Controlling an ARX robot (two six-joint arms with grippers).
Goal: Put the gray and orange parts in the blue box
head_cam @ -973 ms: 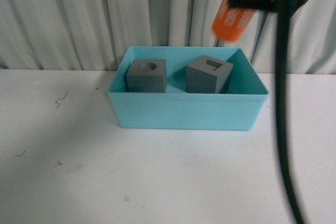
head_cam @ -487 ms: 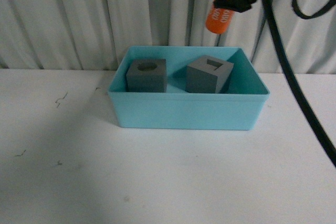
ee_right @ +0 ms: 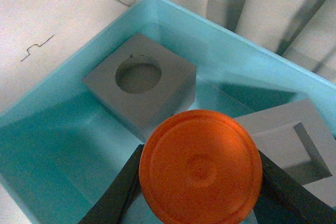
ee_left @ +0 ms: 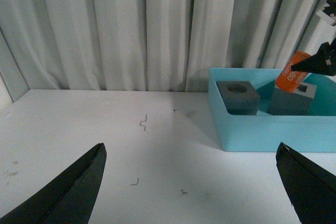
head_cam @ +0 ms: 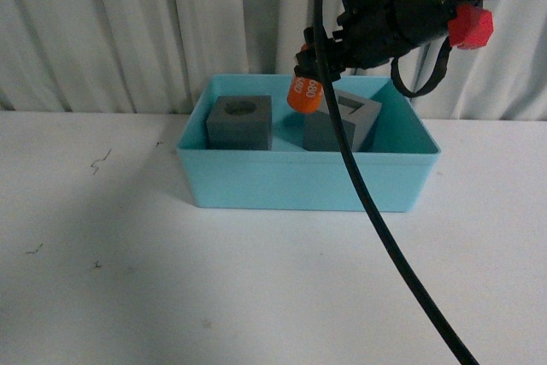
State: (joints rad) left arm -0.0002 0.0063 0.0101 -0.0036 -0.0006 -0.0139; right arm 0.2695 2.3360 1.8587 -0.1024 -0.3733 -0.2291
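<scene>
Desk (head_cam: 128,279): white surface; we note a few small dark scuffs on it, and pale curtains (head_cam: 128,23) behind.
Blue box (head_cam: 299,181): turquoise bin standing on the desk, open side up.
Gray cube, round recess (head_cam: 240,123): we see it inside the blue box, on the robot's left side, sitting flat.
Gray cube, square recess (head_cam: 355,119): inside the blue box, toward the right, tilted, apart from the other cube.
Orange cylinder (head_cam: 304,95): white numbers on its side; we find it held above the box interior, between the two cubes, not resting on anything.
Right end effector (head_cam: 314,64): its dark fingers (ee_right: 118,192) are clamped on either side of the orange cylinder.
Left end effector (ee_left: 191,182): fingers spread wide, holding nothing, above bare desk, well apart from the box.
</scene>
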